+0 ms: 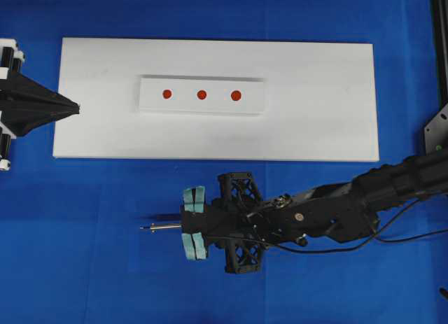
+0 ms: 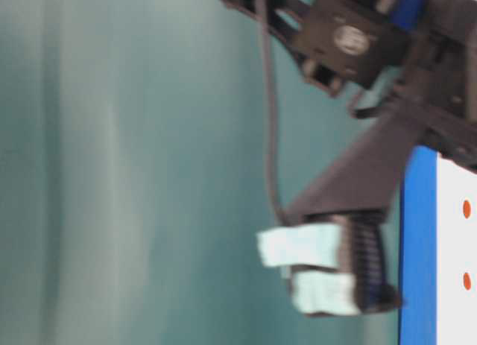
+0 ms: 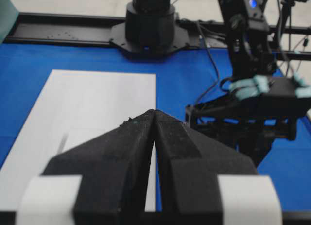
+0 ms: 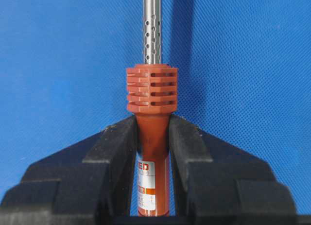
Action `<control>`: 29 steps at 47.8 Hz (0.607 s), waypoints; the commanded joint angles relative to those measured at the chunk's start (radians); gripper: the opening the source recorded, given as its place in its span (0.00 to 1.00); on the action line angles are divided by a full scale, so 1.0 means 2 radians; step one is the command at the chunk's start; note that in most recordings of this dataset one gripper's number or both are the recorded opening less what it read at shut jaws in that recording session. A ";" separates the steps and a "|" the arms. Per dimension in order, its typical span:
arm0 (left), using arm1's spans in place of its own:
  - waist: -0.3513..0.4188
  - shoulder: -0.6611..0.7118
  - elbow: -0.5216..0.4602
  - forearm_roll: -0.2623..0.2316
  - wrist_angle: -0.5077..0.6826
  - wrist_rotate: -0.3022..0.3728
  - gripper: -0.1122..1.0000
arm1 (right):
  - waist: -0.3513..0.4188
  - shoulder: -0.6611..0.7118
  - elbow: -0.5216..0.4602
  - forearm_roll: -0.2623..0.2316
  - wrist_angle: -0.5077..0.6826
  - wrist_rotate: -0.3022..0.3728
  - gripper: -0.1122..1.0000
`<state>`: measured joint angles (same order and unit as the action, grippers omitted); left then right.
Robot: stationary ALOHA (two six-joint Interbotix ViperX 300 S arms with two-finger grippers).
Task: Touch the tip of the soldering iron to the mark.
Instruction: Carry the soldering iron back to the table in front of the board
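The soldering iron (image 4: 152, 142) has a red-orange handle clamped between the fingers of my right gripper (image 4: 152, 124), which is shut on it. Its silver shaft (image 1: 165, 228) points left, low over the blue mat, and the dark tip (image 1: 143, 229) ends well in front of the white board (image 1: 315, 128). Three red marks (image 1: 201, 94) sit in a row on a raised white strip (image 1: 252, 100) on that board. My left gripper (image 1: 74, 108) is shut and empty at the board's left edge. In the right wrist view the tip is out of frame.
The iron's black cord (image 1: 350, 245) trails right under the right arm (image 1: 392, 184). The right arm's base (image 3: 150, 25) stands at the far end of the board. The table-level view is blurred and shows the teal-padded fingers (image 2: 309, 248) next to the board's edge.
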<state>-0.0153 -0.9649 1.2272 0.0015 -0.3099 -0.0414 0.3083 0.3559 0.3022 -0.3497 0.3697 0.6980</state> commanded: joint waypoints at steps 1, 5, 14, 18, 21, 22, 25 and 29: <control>-0.002 0.002 -0.005 0.001 -0.005 -0.001 0.12 | -0.004 -0.005 -0.002 0.003 -0.008 0.001 0.16; -0.001 0.002 -0.005 0.000 -0.005 -0.001 0.12 | -0.004 0.001 -0.002 0.003 -0.015 0.000 0.16; -0.002 0.002 -0.006 0.001 -0.005 -0.001 0.12 | -0.004 0.004 -0.001 0.003 -0.026 0.000 0.16; -0.002 0.002 -0.005 0.000 -0.005 -0.001 0.12 | -0.004 0.004 -0.001 0.003 -0.026 0.000 0.16; -0.002 0.002 -0.005 0.000 -0.005 -0.001 0.12 | -0.004 0.004 -0.002 0.004 -0.026 0.001 0.16; -0.002 0.002 -0.005 0.001 -0.005 -0.001 0.12 | -0.004 0.004 -0.002 0.004 -0.026 0.001 0.16; -0.001 0.002 -0.006 0.001 -0.005 -0.001 0.12 | -0.004 0.004 -0.002 0.005 -0.026 0.001 0.16; -0.002 0.002 -0.005 0.001 -0.005 -0.002 0.12 | -0.004 0.004 -0.001 0.007 -0.025 0.001 0.18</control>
<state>-0.0153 -0.9649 1.2272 0.0015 -0.3099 -0.0445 0.3022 0.3758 0.3037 -0.3421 0.3206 0.6964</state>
